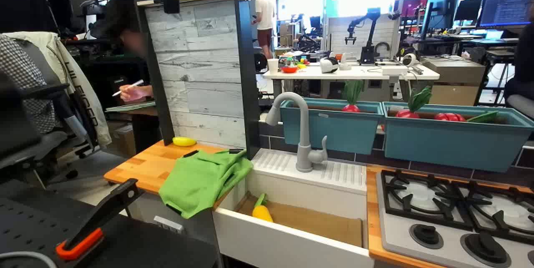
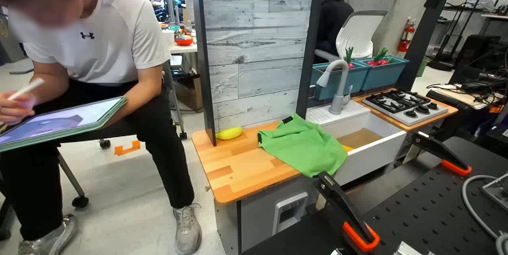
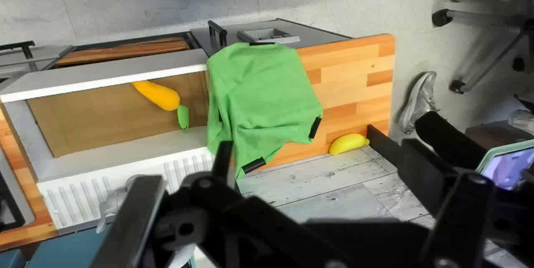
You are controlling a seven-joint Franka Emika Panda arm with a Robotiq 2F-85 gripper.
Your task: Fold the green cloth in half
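Wrist view: gripper (image 3: 300,172) spread wide, nothing held. Green cloth (image 3: 263,88) rumpled on desk (image 3: 350,78), overhanging front edge. Pre-grasp stage judged; one cloth edge should be pinched, lifted, carried across.

Your views share the green cloth (image 3: 267,92) and counter (image 2: 244,169).
In an exterior view you face the faucet (image 1: 306,134); in an exterior view you look over the nearer counter toward the stove (image 2: 405,106); your wrist view looks steeply down.

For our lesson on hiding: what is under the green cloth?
The green cloth rests on the wooden counter; anything else beneath is covered and cannot be seen.
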